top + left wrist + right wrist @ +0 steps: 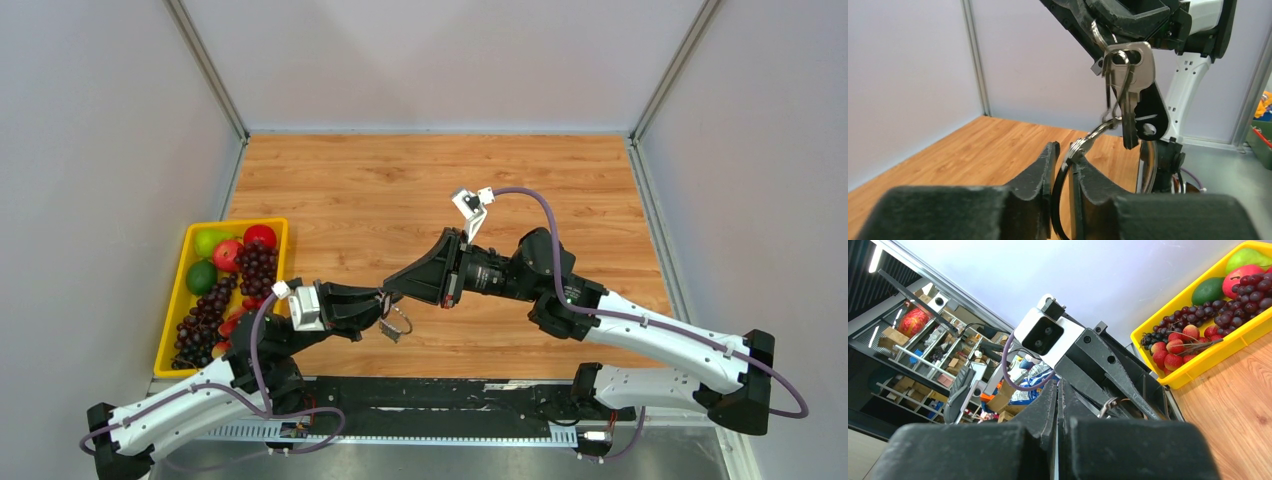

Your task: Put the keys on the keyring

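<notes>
Right gripper (pixel 1056 387): fingers pressed flat together, pinching the top of the keyring (pixel 1095 134) where the wire comes out of its tips.
Left gripper (pixel 1065 152): fingers a narrow way apart; the ring's lower loop sits in the gap, against one finger, with a sliver of wood showing on its other side.
Keys (pixel 1130 85): silver, bunched, hanging blades down from the wire just under the right gripper, clear of the table (pixel 420 180).
Arms: tips meet nose to nose over the near middle of the table, keys dangling just below.
Tray (pixel 170 330): yellow, at the left edge, filled with fruit, well apart from the grippers.
</notes>
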Robot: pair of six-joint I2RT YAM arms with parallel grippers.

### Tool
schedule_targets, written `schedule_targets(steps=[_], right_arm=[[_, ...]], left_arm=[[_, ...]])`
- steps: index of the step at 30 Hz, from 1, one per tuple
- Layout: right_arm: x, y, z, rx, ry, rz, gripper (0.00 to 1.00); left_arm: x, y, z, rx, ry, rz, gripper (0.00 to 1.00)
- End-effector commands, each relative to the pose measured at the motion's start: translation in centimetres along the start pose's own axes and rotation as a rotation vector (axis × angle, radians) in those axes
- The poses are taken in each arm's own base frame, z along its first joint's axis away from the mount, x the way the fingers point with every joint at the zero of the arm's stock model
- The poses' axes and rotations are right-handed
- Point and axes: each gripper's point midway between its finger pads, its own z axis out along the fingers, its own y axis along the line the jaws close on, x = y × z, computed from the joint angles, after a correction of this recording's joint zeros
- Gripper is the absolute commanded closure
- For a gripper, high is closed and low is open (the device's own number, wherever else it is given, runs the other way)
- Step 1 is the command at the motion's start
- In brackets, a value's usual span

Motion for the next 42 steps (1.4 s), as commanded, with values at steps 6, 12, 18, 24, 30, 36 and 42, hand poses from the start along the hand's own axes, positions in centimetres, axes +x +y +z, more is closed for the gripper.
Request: schedule_targets(steps=[6,12,18,24,30,36,42], right_arm=[[-1.1,2.5,-0.8,-0.068,-0.030,-0.032,1.00],[0.0,1.6,-1.0,-0.051,0.004,-0.032,1.00],[1.7,0.4,-1.5,-0.029,0.050,-0.032,1.00],[2.7,-0.6,-2.1,-0.001,0.057,-0.028,1.00],[3.3,-2.1,-2.7,0.050,0.053,-0.022,0.93],[3.0,-3.2,-5.1,0.142,0.018,-0.057,0.68],[2.4,-5.2,-8.4,0.280,-0.057,-0.077,0.57]], left_arm=[[-0.7,0.4,0.6,-0.018,-0.013,0.003,1.00],[-1.2,2.4,0.3,-0.137,-0.030,0.000,1.00],[-1.7,3.8,0.0,-0.221,-0.054,-0.013,1.00],[-2.2,4.3,-0.2,-0.254,-0.072,-0.013,1.00],[-2.7,4.2,-0.2,-0.251,-0.089,-0.017,1.00],[-2.6,4.3,-0.4,-0.258,-0.076,-0.015,1.00],[-2.3,5.1,-0.7,-0.300,-0.061,-0.007,1.00]])
